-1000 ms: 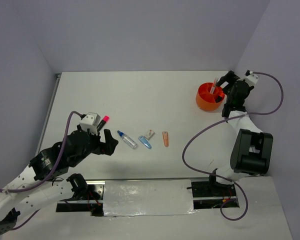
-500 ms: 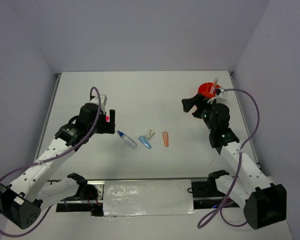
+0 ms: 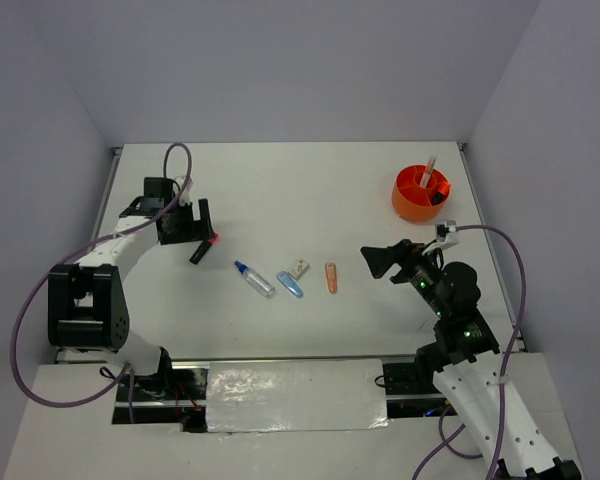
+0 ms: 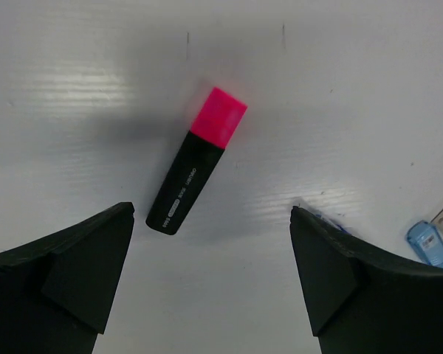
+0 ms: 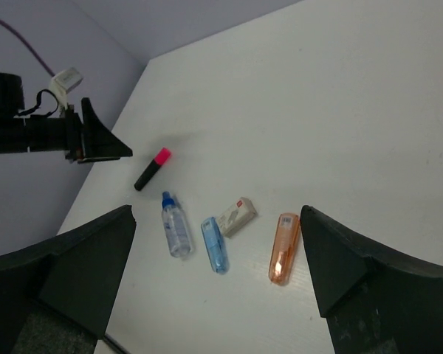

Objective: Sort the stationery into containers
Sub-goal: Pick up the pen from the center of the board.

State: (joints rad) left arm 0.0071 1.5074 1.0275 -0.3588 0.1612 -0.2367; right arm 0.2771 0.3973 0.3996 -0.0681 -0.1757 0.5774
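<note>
1. The right tool is no longer at the orange tub, where it was a second ago. It has swung back over the middle of the worktop, with its jaws wide apart and nothing between them.
2. The tub sits at the far right corner. A thin pen stands up out of it and something dark lies in one compartment, so I judge that a drop-off is done and this arm is free for another pick.
3. The right wrist camera looks down on the row of loose items: blue-capped tube, blue clip, whitish block and peach piece. The peach piece is nearest this arm and looks the likely next target.
4. The left tool has come down over the middle left of the worktop. It hangs over the pink-capped highlighter with its jaws spread.
5. The highlighter lies flat on the worktop between the two fingers in the wrist view, touching neither, so it is not gripped.
6. Five items lie well apart from the tub, so most of the sorting remains.
</note>
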